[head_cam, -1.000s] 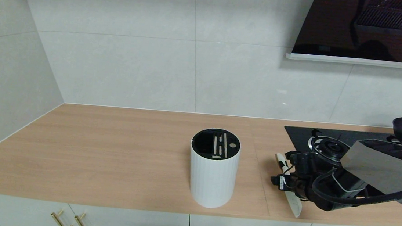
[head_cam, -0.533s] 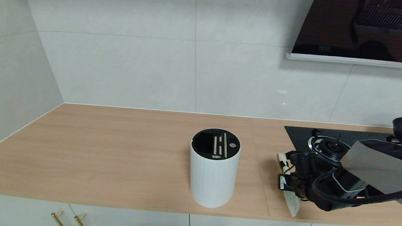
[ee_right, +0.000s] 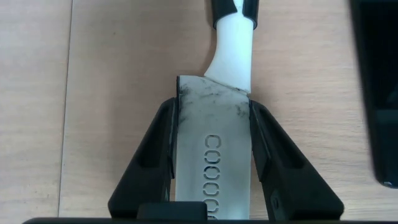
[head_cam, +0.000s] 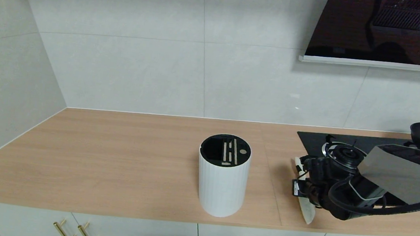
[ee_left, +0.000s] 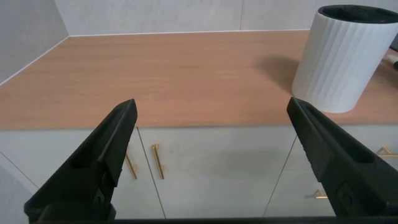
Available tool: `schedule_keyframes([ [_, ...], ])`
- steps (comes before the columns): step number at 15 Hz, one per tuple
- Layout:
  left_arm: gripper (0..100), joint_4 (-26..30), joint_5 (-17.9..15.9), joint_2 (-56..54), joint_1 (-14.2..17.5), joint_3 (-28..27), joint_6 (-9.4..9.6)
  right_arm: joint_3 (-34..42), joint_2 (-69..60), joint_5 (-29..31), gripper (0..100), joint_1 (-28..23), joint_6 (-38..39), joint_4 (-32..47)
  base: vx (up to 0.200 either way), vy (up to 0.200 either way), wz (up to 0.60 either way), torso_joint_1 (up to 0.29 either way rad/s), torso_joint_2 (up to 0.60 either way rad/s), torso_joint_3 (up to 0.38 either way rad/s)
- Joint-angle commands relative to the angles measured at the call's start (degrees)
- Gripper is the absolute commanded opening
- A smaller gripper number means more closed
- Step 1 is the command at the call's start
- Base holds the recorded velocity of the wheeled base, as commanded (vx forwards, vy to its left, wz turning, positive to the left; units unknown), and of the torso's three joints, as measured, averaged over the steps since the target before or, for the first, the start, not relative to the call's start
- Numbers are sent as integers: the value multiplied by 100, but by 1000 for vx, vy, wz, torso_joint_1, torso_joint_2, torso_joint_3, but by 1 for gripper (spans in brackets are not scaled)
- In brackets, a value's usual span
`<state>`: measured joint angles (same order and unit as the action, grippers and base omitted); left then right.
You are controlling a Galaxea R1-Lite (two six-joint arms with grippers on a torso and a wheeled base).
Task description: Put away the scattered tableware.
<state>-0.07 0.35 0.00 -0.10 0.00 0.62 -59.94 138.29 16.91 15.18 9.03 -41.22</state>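
Gripping the knife (ee_right: 214, 155) by its white blade, the right jaws pressed against both edges, close to where the blade met the white-and-black handle. The knife lay along the bench (head_cam: 114, 155) between the white ribbed holder (head_cam: 222, 181) and the black hob (head_cam: 314, 139), with its tip toward the front edge. Whether it touched the wood I could not tell. The holder stood upright, well apart from the knife. The left jaws stood wide, holding nothing, out before the cabinet doors (ee_left: 211, 174).
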Motion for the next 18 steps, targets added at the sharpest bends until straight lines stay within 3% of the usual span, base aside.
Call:
schedule_keyframes([
  [1, 100, -1, 0, 9, 1, 0, 8, 149, -417, 129, 0, 73, -33, -97, 0, 0, 0, 0, 0, 0],
  [6, 100, -1, 9, 9, 1, 0, -9, 932, -1814, 120, 0, 662, -60, -422, 0, 0, 0, 0, 0, 0],
  [8, 100, -1, 35, 9, 1, -9, -80, 1072, -2298, 111, 0, 829, -60, -431, 0, 0, 0, 0, 0, 0],
  [11, 100, -28, 35, 9, 1, 0, -36, 1248, -2913, 111, 0, 987, -200, -431, 0, 0, 0, 0, 0, 0],
  [15, 100, 464, -238, 290, -61, -1239, -115, 1397, -3388, 102, 0, 1057, -244, -431, 0, 0, 0, 0, 0, 0],
  [16, 100, 869, -844, 844, -263, -1670, -124, 1424, -3590, 93, 0, 1101, -271, -422, 0, 0, 0, 0, 0, 0],
  [18, 100, 913, -1960, 1521, -438, -2188, -141, 1441, -3748, 102, 0, 1172, -455, -414, 0, 0, 0, 0, 0, 0],
])
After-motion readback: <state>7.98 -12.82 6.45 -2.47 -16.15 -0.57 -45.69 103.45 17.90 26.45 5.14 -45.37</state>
